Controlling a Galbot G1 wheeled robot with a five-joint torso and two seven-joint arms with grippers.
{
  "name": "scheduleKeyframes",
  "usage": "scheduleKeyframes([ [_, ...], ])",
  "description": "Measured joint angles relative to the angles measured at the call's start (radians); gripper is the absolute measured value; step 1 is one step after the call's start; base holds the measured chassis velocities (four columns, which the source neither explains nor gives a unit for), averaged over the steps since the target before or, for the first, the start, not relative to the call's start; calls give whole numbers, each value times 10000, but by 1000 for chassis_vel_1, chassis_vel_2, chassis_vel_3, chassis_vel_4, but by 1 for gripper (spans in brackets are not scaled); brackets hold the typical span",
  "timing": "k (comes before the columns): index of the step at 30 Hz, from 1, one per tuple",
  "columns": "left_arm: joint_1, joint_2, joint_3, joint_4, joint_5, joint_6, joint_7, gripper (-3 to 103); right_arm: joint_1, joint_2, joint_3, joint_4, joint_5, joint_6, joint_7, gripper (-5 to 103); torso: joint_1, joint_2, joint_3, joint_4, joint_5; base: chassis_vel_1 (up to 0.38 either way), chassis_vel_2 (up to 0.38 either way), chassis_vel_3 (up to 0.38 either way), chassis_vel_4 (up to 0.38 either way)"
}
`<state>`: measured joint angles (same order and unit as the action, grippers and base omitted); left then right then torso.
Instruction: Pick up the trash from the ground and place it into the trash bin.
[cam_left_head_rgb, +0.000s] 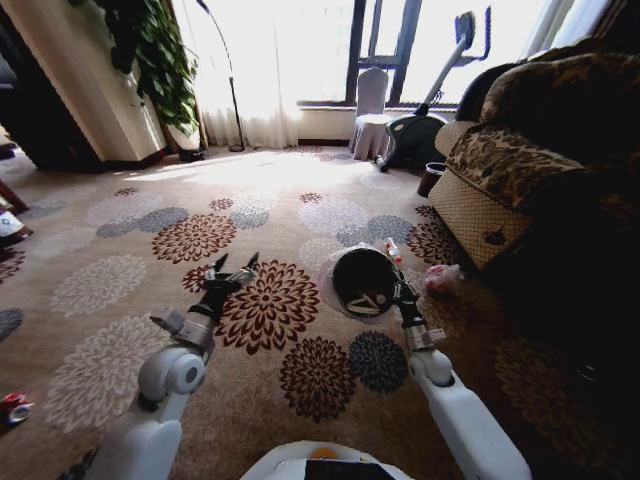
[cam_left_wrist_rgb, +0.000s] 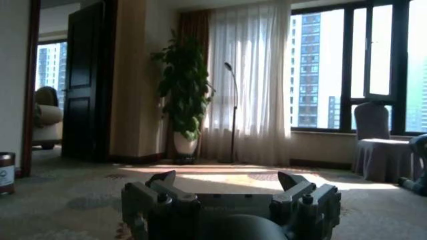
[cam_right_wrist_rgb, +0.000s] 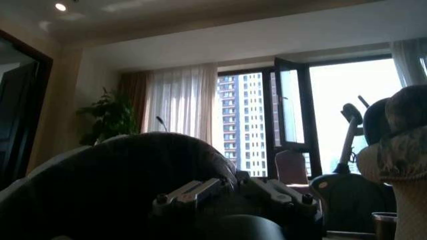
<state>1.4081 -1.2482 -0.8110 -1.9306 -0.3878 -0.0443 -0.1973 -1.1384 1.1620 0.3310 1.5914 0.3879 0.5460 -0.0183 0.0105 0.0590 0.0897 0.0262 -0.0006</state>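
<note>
The right pincer (cam_left_head_rgb: 398, 287), shut on the rim, holds the bin (cam_left_head_rgb: 363, 281) mid-frame; left pincer (cam_left_head_rgb: 234, 268) spread.

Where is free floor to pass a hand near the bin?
Open carpet lies between the left hand and the round black lined bin. Crowded on the bin's sofa side: right hand, small red-capped clear bottle, pink bag, patterned sofa.
</note>
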Motion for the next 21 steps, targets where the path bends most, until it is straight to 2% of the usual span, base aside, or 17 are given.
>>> scheduleKeyframes([
  [1, 0, 0, 0, 0, 0, 0, 0, 100, 0, 0, 0, 0, 0, 0, 0, 0, 0, 0, 0, 0, 0, 0, 0, 0, 0],
  [3, 89, 5, -219, 964, 164, -92, -721, 100, -141, -41, 102, 86, 8, 0, 1, 0, 0, 0, 0, -5, 1, 0, 0, 0, 0],
  [4, 243, -10, -407, 1523, -256, 364, -1470, 100, -273, -72, 209, 179, 11, -1, 4, 0, 0, 0, 0, -6, 0, 63, 8, -77, -44],
  [5, 285, -79, -515, 1755, -558, 712, -1871, 100, -346, -87, 264, 239, 12, -4, 6, 0, 0, 0, 0, -5, 6, 86, 47, -77, -51],
  [6, 285, -79, -515, 1755, -558, 712, -1871, 100, -346, -87, 264, 239, 12, -4, 6, 0, 0, 0, 0, -5, 6, 86, 47, -77, -51],
  [10, 62, -860, -1514, 3218, -1057, 1533, -3009, 100, -599, -54, 505, 386, -60, -17, 5, 0, 0, 0, 0, -5, -2, 140, 67, -166, -75],
  [11, 70, -1009, -1871, 3549, -1345, 1684, -3103, 100, -693, -41, 568, 431, -63, -19, 7, 0, 0, 0, 0, -5, -2, 194, 118, -219, -161],
  [13, 92, -1025, -2013, 3714, -1479, 1697, -3118, 100, -743, -40, 594, 454, -63, -19, 6, 0, -1, 0, -1, -3, 0, 194, 118, -239, -161],
  [15, 185, -780, -2476, 4538, -1765, 1382, -2890, 100, -902, -45, 710, 509, -39, -16, -1, 0, -1, 0, -1, 0, 5, 254, 180, -267, -180],
  [16, 185, -780, -2476, 4538, -1765, 1382, -2890, 100, -902, -45, 710, 509, -39, -16, -1, 0, -1, 0, -1, 0, 5, 254, 191, -267, -180],
  [18, -66, -450, -2951, 5591, -1810, 996, -2411, 100, -1000, -30, 845, 520, -17, 50, 4, 0, -2, 0, -2, -1, 3, 277, 227, -264, -227],
  [19, -66, -450, -2951, 5591, -1810, 996, -2411, 100, -1000, -30, 845, 520, -17, 50, 4, 0, -2, 0, -2, -1, 3, 288, 264, -264, -245],
  [21, -353, -152, -3304, 6477, -2068, 925, -2111, 100, -1133, -7, 939, 632, 42, 103, 0, 0, -2, 0, 1, -3, 5, 285, 295, -284, -270],
])
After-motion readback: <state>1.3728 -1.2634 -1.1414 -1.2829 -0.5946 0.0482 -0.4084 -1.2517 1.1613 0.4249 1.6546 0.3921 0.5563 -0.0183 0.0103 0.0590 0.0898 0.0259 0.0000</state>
